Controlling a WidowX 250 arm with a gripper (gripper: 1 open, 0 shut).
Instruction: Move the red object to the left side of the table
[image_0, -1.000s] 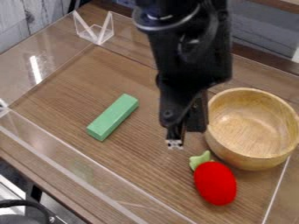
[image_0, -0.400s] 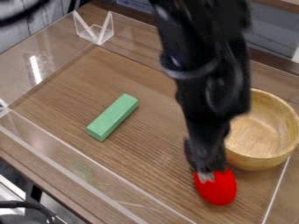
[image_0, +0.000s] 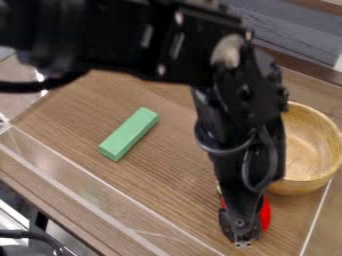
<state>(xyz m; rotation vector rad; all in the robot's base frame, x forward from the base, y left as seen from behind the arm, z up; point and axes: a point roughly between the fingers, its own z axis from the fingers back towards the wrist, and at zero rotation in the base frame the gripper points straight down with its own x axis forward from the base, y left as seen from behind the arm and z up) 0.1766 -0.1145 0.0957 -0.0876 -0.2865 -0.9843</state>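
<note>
With the pincer looking released and the red toy fruit partly hidden just beside its tips, the careful move is probably to centre the jaws around the fruit before squeezing, without nudging the wooden bowl behind

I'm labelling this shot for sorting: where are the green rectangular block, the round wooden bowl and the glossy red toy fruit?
Green rectangular block (image_0: 128, 135): camera view, middle of its top.
Round wooden bowl (image_0: 309, 146): camera view, inner wall.
Glossy red toy fruit (image_0: 266, 215): camera view, exposed side.
</note>
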